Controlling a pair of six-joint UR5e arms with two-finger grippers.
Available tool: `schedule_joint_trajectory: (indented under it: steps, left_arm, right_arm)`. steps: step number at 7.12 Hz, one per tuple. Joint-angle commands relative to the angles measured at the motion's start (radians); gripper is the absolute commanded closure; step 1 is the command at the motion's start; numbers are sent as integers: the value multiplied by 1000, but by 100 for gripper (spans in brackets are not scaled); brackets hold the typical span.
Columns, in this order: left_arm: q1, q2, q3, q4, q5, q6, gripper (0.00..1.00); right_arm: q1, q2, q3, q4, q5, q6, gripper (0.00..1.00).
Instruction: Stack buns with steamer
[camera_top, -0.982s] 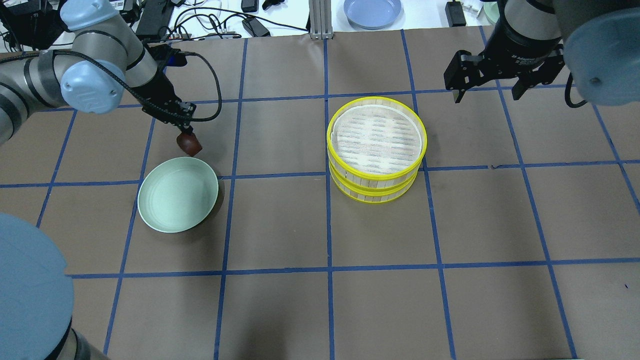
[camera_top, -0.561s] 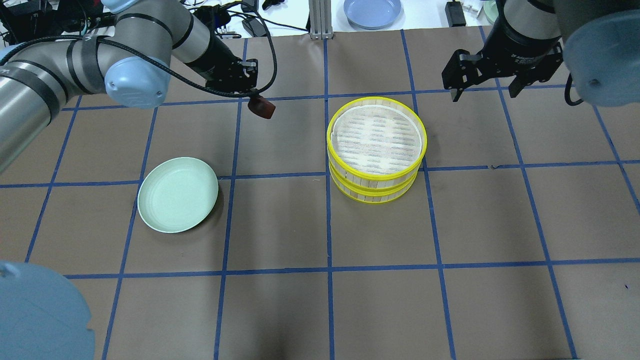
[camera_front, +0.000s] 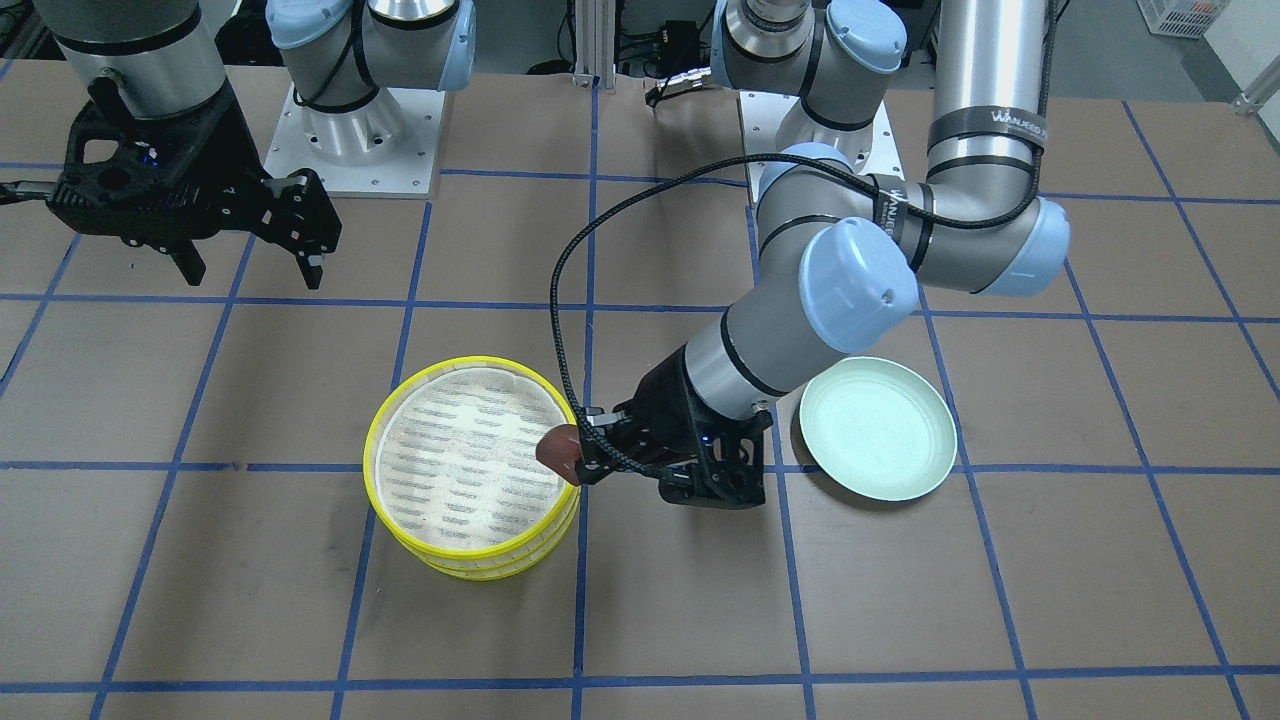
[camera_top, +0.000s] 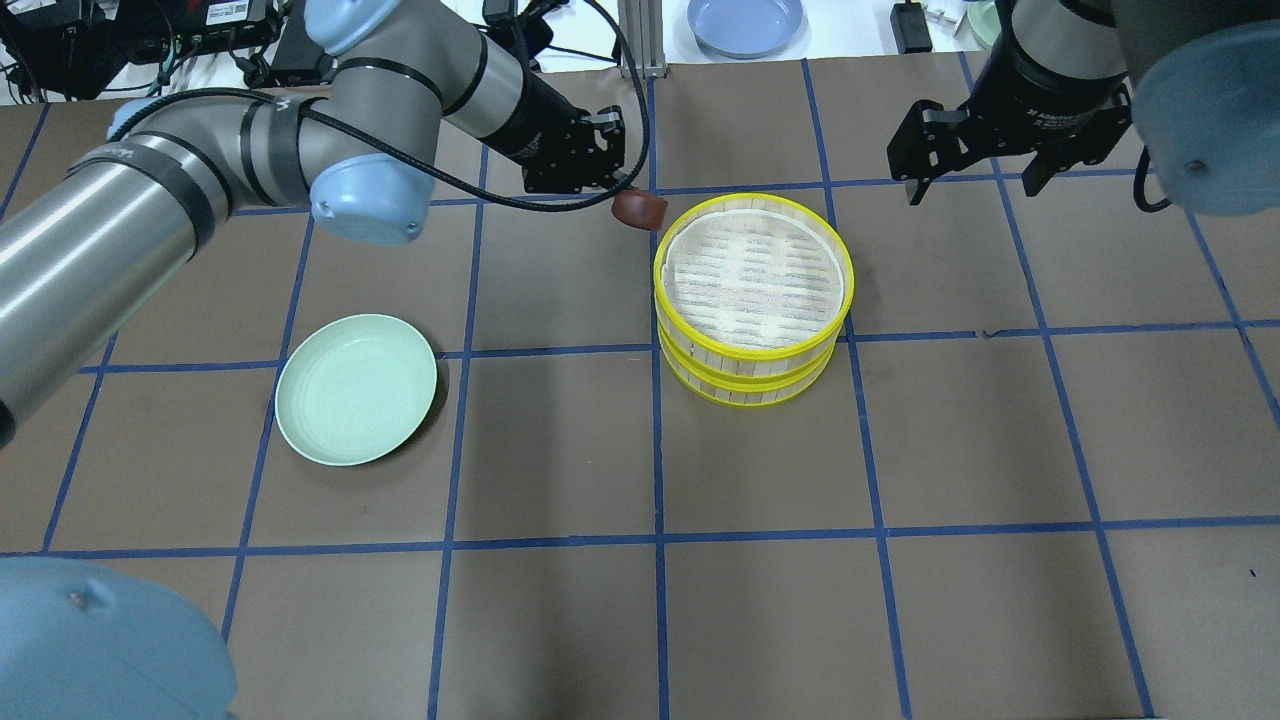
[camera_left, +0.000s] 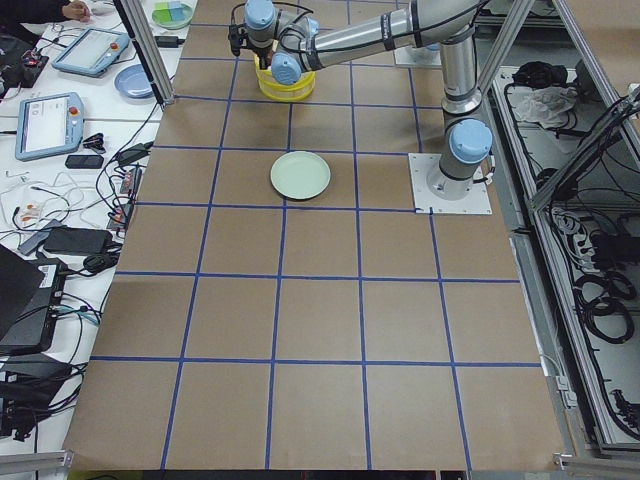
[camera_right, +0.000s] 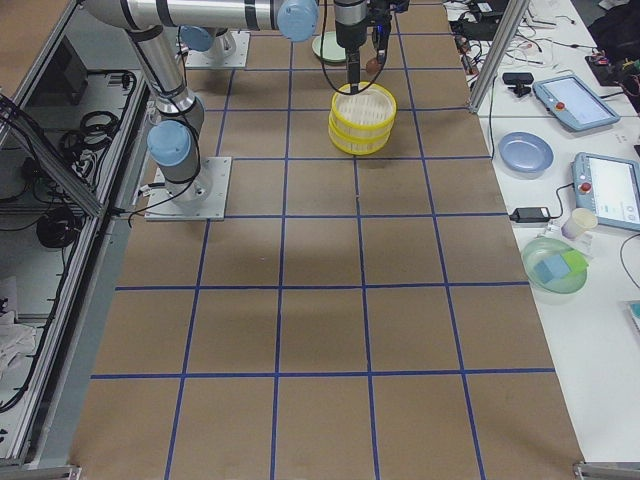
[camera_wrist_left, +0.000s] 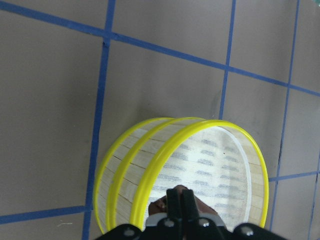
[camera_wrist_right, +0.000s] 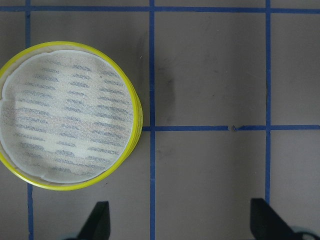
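My left gripper is shut on the dark reddish-brown bun and holds it in the air at the far-left rim of the steamer. The steamer is two stacked yellow-rimmed tiers; the top tier holds only a white liner. In the front view the bun hangs over the steamer's edge. The left wrist view shows the shut fingers over the bun. The pale green plate is empty. My right gripper is open and empty, beyond the steamer to its right. No cream-white bun is in view.
A blue plate, cables and power adapters lie on the white table past the mat's far edge. Blue tape lines grid the brown mat. In the right side view a blue plate and a green bowl sit on the side table.
My left arm has carried the brown bun from beside the green plate rightward to the steamer's rim. The right gripper has stayed in place, open.
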Motion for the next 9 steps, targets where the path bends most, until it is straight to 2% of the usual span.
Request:
schedule_joint_trajectory:
  steps: [1, 2, 3, 5, 6, 7, 8, 9]
  left_arm:
    - [-43, -4, -36, 7, -9, -45, 69]
    - [-43, -4, -36, 5, -7, -47, 32]
    - [-43, -3, -34, 13, 2, -35, 3]
    - [-42, 17, -19, 13, 17, -41, 0]
    - [-37, 38, -19, -10, 143, -20, 0]
    - [-23, 64, -15, -72, 214, 81, 0]
    - [27, 98, 16, -188, 347, 263, 0]
    - [94, 130, 54, -326, 420, 444, 0]
  right_arm:
    - [0, -1, 1, 2, 0, 2, 0]
    - [2, -1, 1, 2, 0, 4, 0]
    - [2, -1, 1, 2, -2, 4, 0]
    - [2, -1, 2, 2, -2, 4, 0]
    - [2, -1, 2, 2, -3, 4, 0]
    - [2, -1, 2, 2, -5, 4, 0]
    - [2, -1, 2, 2, -6, 4, 0]
    - [2, -2, 4, 4, -6, 4, 0]
